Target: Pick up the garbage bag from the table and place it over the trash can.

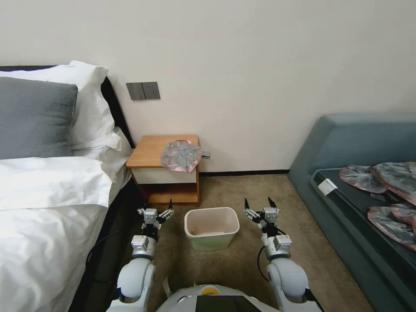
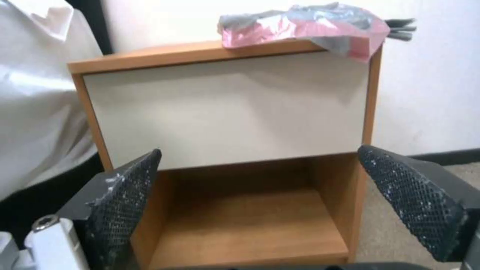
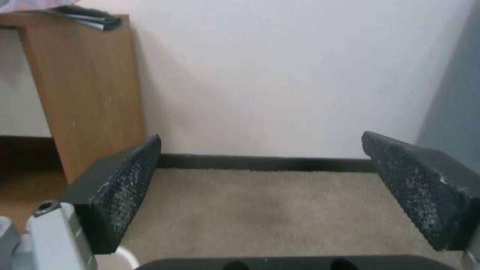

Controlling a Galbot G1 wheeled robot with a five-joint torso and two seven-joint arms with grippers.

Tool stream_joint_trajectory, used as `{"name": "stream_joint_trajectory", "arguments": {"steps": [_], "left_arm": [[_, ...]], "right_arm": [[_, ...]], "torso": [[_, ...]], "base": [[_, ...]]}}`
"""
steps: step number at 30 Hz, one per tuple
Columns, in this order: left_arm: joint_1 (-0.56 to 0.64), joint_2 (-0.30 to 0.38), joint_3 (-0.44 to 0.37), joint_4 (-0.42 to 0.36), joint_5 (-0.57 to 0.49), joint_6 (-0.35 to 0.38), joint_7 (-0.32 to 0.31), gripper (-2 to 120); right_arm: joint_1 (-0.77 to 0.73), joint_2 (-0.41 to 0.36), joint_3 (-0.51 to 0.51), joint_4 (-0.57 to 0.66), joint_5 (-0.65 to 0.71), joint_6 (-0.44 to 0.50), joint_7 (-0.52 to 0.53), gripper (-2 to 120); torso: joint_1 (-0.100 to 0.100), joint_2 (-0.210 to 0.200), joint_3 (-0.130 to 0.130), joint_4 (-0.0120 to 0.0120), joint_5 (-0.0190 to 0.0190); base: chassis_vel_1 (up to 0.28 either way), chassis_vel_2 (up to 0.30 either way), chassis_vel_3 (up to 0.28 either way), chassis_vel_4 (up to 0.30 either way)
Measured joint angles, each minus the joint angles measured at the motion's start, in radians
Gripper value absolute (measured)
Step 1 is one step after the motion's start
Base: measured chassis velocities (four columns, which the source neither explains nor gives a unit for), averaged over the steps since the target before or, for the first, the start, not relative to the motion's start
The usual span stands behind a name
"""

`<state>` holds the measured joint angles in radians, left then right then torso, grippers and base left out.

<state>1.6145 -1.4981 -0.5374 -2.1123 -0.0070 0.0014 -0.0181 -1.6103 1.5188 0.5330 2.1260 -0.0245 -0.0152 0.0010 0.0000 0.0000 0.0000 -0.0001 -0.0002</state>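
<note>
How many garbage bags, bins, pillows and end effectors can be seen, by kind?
Garbage bag on the nightstand: 1
Spare bags on the bench: at least 3, overlapping
Trash can: 1
Pillows: 2
End effectors: 2, left end effector and right end effector, both open
Total: at least 9

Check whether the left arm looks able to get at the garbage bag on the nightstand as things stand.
Probably yes: the left end effector is open, facing the table, and nothing covers the garbage bag on top. It sits lower, so it must rise.

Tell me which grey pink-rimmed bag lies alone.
The garbage bag on the table, overhanging its edge; the other bags lie grouped on the bench.
</note>
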Motion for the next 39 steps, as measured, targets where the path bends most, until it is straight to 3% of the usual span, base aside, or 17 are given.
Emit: {"name": "stream_joint_trajectory", "arguments": {"steps": [4, 9, 19, 20, 21, 23, 25, 31, 39], "left_arm": [[0.021, 0.002, 0.005, -0.044, -0.003, 0.002, -0.009, 100], [0.094, 0.009, 0.022, -0.177, -0.015, 0.012, -0.039, 100], [0.144, 0.014, 0.033, -0.267, -0.020, 0.020, -0.061, 100], [0.153, 0.014, 0.034, -0.283, -0.012, 0.023, -0.073, 100], [0.177, 0.018, 0.038, -0.329, 0.004, 0.029, -0.099, 100], [0.181, 0.018, 0.038, -0.336, 0.006, 0.031, -0.104, 100], [0.230, 0.025, 0.048, -0.395, 0.035, 0.045, -0.154, 100], [0.254, 0.028, 0.052, -0.399, 0.051, 0.054, -0.180, 100], [0.255, 0.026, 0.054, -0.395, 0.032, 0.069, -0.188, 100]], "right_arm": [[-0.021, 0.008, -0.010, 0.048, -0.009, -0.007, 0.002, 100], [-0.092, 0.034, -0.038, 0.193, -0.038, -0.032, 0.011, 100], [-0.161, 0.059, -0.066, 0.337, -0.067, -0.057, 0.020, 100], [-0.178, 0.065, -0.072, 0.368, -0.074, -0.063, 0.022, 100], [-0.201, 0.073, -0.081, 0.381, -0.083, -0.072, 0.024, 100], [-0.204, 0.074, -0.082, 0.382, -0.085, -0.073, 0.024, 100], [-0.217, 0.079, -0.088, 0.385, -0.090, -0.078, 0.026, 100], [-0.216, 0.076, -0.087, 0.382, -0.072, -0.090, 0.030, 100], [-0.181, 0.047, -0.074, 0.378, 0.048, -0.143, 0.050, 100]], "torso": [[0.000, 0.000, 0.000, 0.0000, 0.0002], [0.000, 0.000, 0.000, 0.0000, 0.0002], [0.000, 0.000, 0.000, -0.0001, 0.0001], [0.000, 0.000, 0.000, -0.0001, -0.0011], [0.000, 0.000, 0.000, -0.0002, 0.0005], [0.000, 0.000, 0.000, -0.0002, 0.0005], [0.000, 0.000, 0.000, 0.0001, 0.0006], [0.000, 0.000, 0.000, 0.0000, 0.0001], [0.000, 0.000, 0.000, -0.0001, 0.0002]], "base": [[0.000, 0.000, 0.000, 0.000], [0.000, 0.000, 0.000, 0.000], [0.000, 0.000, 0.000, 0.000], [0.000, 0.000, 0.000, 0.000], [0.000, 0.000, 0.000, 0.000], [0.000, 0.000, 0.000, 0.000], [0.000, 0.000, 0.000, 0.000], [0.000, 0.000, 0.000, 0.000], [0.000, 0.000, 0.000, 0.000]]}}
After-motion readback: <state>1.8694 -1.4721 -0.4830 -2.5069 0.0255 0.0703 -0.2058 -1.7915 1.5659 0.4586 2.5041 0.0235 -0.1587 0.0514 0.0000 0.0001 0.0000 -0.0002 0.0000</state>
